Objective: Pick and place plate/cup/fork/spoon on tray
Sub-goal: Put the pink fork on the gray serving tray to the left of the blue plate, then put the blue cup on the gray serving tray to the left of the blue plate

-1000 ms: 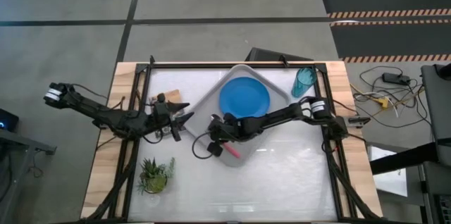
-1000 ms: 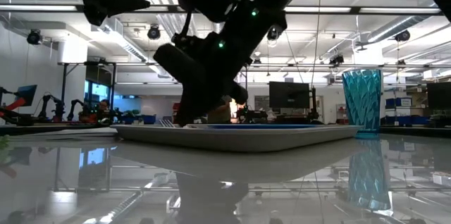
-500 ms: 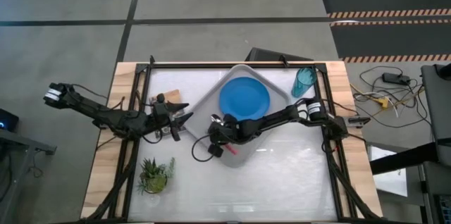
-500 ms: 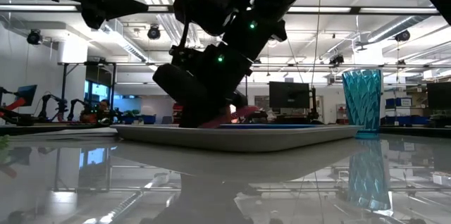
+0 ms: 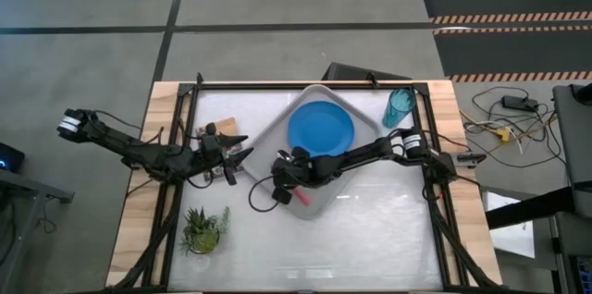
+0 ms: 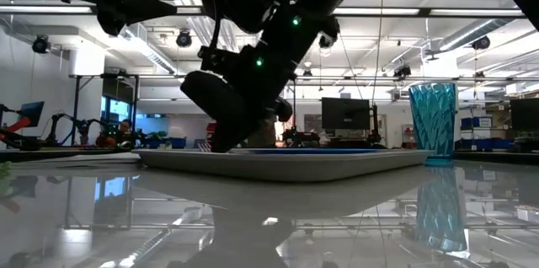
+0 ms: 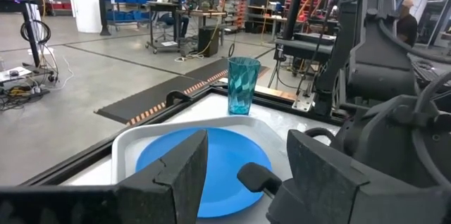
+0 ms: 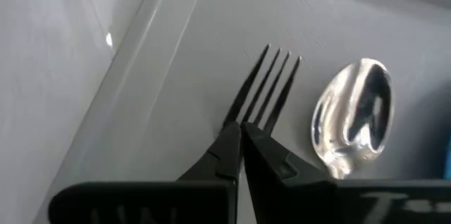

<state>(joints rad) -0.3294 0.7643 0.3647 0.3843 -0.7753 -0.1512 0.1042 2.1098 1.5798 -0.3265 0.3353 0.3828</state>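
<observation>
The grey tray point(image 5: 276, 133) lies turned at the table's far middle, with the blue plate point(image 5: 321, 129) flat on it. The teal cup point(image 5: 400, 106) stands on the table by the tray's far right corner. My right gripper point(image 5: 280, 188) is low over the tray's near left part, shut on the fork point(image 8: 271, 86); its pink handle point(image 5: 302, 198) sticks out behind. The spoon's bowl point(image 8: 352, 118) lies on the tray floor beside the tines; its handle is hidden. My left gripper point(image 5: 242, 158) is open and empty, just left of the tray. My right gripper pinches the fork's neck point(image 8: 236, 120), just behind the tines, between its two fingertips. The fingers come slanting down from the right and lie roughly along the fork. The tines point ahead, low over the tray floor point(image 8: 176, 62); whether they touch it I cannot tell.
A small potted plant point(image 5: 203, 229) stands near the table's near left. A small wooden piece point(image 5: 228, 128) lies by the left arm. The black table frame point(image 5: 305, 83) runs along the far edge. Bare white table surface point(image 5: 370, 229) spreads at the near right.
My right gripper has rocked over the tray's near left part while staying shut on the fork. Half a second ago the pink handle stood tilted up in the low view; now the gripper hides it there.
</observation>
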